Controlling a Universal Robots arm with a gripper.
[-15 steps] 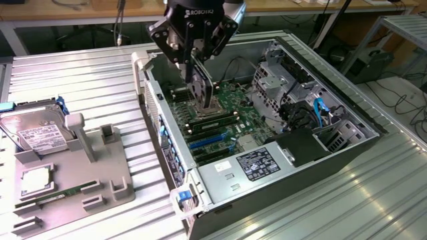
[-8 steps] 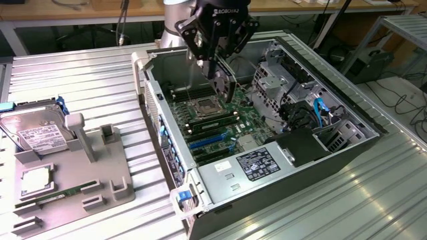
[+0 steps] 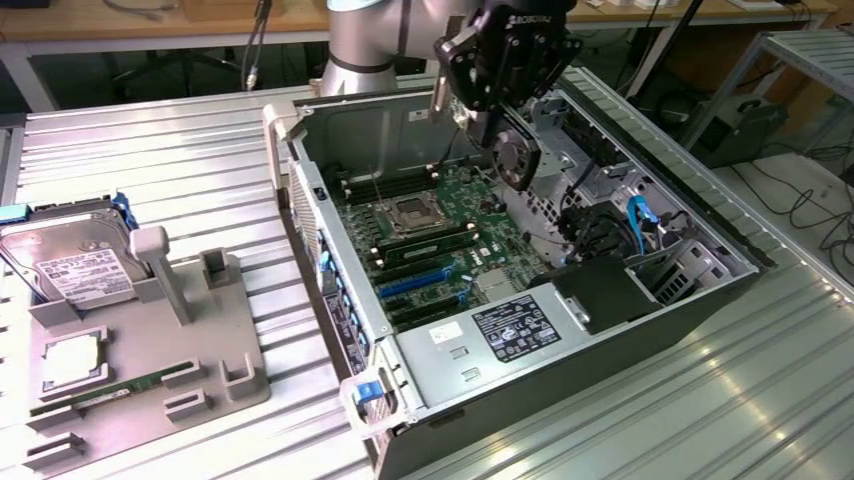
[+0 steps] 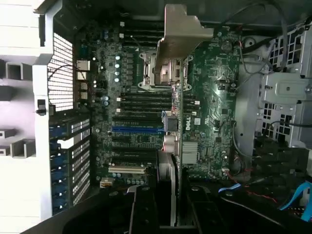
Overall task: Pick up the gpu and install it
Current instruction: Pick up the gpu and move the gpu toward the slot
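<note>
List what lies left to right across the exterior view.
hard drive → CPU socket → gpu → blue cables → metal rack

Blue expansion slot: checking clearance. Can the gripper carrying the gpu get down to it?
Probably yes: the case lies open and nothing stands above the blue slot; the gripper holds the gpu over the motherboard.
</note>
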